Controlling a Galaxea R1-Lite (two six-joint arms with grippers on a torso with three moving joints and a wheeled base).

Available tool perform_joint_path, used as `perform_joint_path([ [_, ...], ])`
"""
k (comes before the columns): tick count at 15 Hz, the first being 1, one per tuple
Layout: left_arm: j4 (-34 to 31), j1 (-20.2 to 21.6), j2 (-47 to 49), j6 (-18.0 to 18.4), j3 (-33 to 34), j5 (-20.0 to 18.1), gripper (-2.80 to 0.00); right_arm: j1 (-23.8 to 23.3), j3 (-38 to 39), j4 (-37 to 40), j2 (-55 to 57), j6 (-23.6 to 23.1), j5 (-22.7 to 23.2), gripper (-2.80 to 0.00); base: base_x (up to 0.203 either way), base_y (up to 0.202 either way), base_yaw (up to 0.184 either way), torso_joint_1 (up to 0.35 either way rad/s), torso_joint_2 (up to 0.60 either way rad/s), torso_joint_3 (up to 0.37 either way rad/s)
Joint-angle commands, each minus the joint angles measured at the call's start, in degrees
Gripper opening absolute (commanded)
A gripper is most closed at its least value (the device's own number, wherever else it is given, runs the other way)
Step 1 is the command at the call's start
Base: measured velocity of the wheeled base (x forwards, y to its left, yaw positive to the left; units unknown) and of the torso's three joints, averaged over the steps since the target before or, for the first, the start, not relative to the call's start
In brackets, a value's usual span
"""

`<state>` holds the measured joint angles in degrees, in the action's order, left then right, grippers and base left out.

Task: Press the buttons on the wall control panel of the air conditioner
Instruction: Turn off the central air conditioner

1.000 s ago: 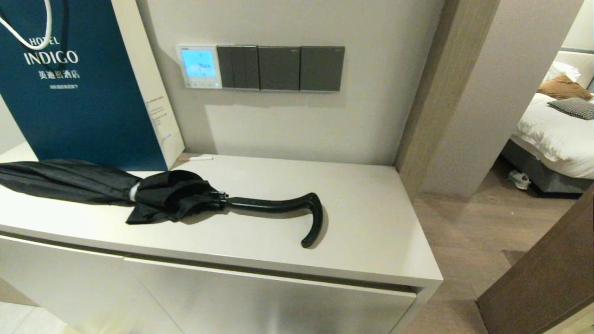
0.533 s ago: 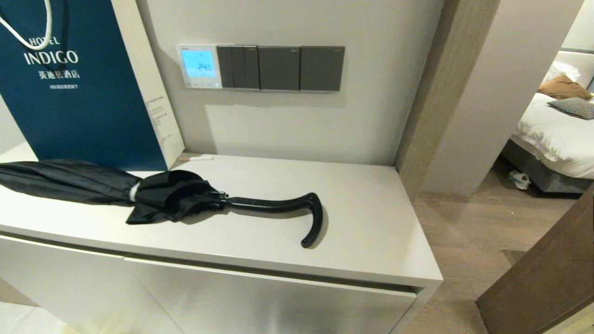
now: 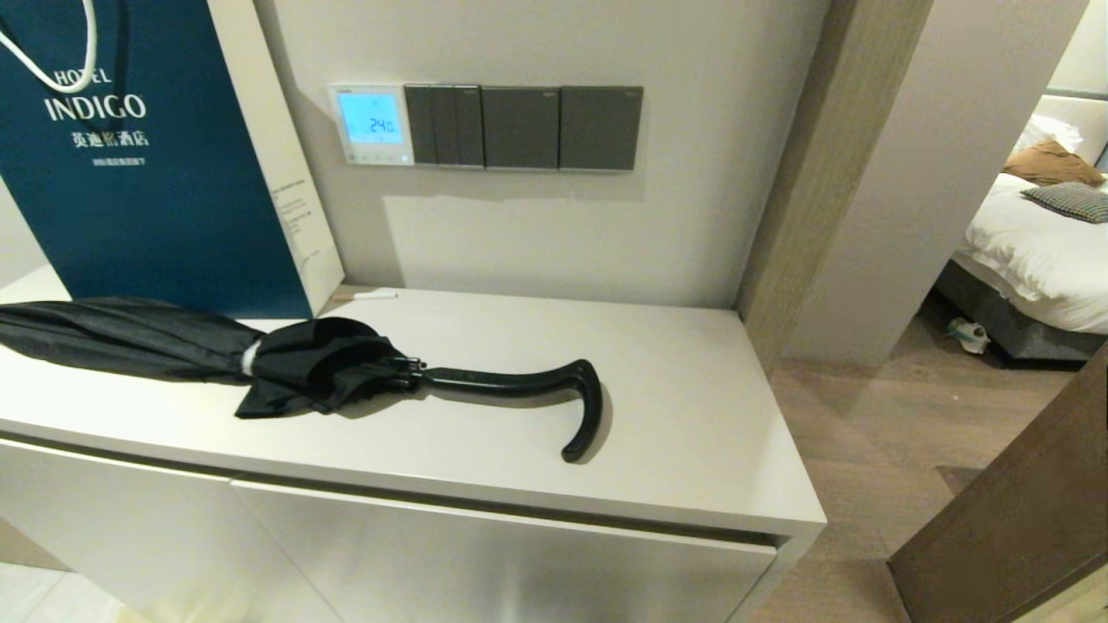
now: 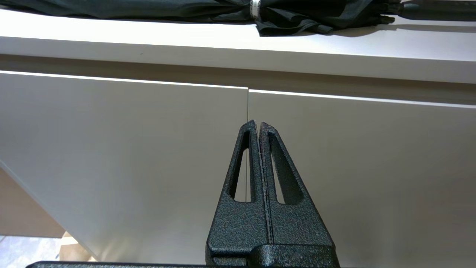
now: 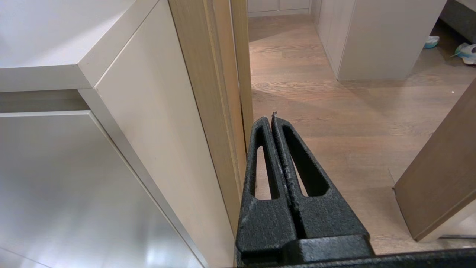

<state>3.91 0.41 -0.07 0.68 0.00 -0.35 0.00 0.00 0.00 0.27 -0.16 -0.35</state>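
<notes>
White plastic frames the air conditioner's wall control panel [image 3: 371, 124], mounted on the wall above the bench [image 3: 692, 415], toward its left end. Its screen glows light blue with digits that read about 24, and the buttons [image 3: 376, 158] run in a pale row along its lower edge. Touching its right side you have a line of dark grey switch plates [image 3: 524, 127]. On the bench below, a folded black umbrella [image 3: 294, 363] lies on its side, curved handle pointing right, and a blue Hotel Indigo bag [image 3: 147, 164] stands upright at the back left. Neither arm shows in your head view. Your left end effector [image 4: 258, 124] is pressed closed on nothing, low in front of the cabinet doors [image 4: 148, 149]. Your right end effector [image 5: 270, 120] is likewise closed and empty, down by the cabinet's right corner above the wooden floor [image 5: 334, 111].
</notes>
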Motion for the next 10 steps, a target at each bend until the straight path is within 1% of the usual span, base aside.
perform_joint_path([
  [1, 0.0, 0.0, 0.0, 0.0, 1.5, 0.0, -2.8, 0.0, 0.1, 0.0, 0.1, 0.0, 0.0, -2.8, 0.0, 0.0, 0.0, 0.0, 0.0, 0.0],
  [3, -0.9, 0.0, 0.8, 0.1, 0.5, -0.7, -2.8, 0.0, 0.0, 0.0, 0.1, 0.0, 0.0, -2.8, 0.0, 0.0, 0.0, 0.0, 0.0, 0.0],
  [4, -1.9, 0.0, 3.3, 0.1, -2.7, -1.4, -2.8, 0.0, 0.0, 0.0, 0.1, 0.0, 0.0, -2.8, 0.0, 0.0, 0.0, 0.0, 0.0, 0.0],
  [5, -3.0, 0.0, 7.6, 0.1, -8.4, -2.2, -2.8, 0.0, 0.0, 0.0, 0.1, 0.0, 0.0, -2.8, 0.0, 0.0, 0.0, 0.0, 0.0, 0.0],
  [7, -5.2, 0.0, 16.6, 0.2, -24.7, -3.8, -2.8, 0.0, 0.0, 0.0, 0.1, 0.0, 0.0, -2.8, 0.0, 0.0, 0.0, 0.0, 0.0, 0.0],
  [8, -6.3, 0.0, 20.8, 0.2, -30.6, -4.6, -2.8, 0.0, 0.0, 0.0, 0.1, 0.0, 0.0, -2.8, 0.0, 0.0, 0.0, 0.0, 0.0, 0.0],
  [9, -7.4, 0.0, 23.8, 0.2, -34.3, -5.4, -2.8, 0.0, 0.0, 0.0, 0.1, 0.0, 0.0, -2.8, 0.0, 0.0, 0.0, 0.0, 0.0, 0.0],
  [10, -7.5, 0.0, 25.8, 0.1, -35.6, -5.8, -2.8, 0.0, 0.1, 0.0, 0.1, -0.1, 0.0, -2.8, 0.0, 0.0, 0.0, 0.0, 0.0, 0.0],
])
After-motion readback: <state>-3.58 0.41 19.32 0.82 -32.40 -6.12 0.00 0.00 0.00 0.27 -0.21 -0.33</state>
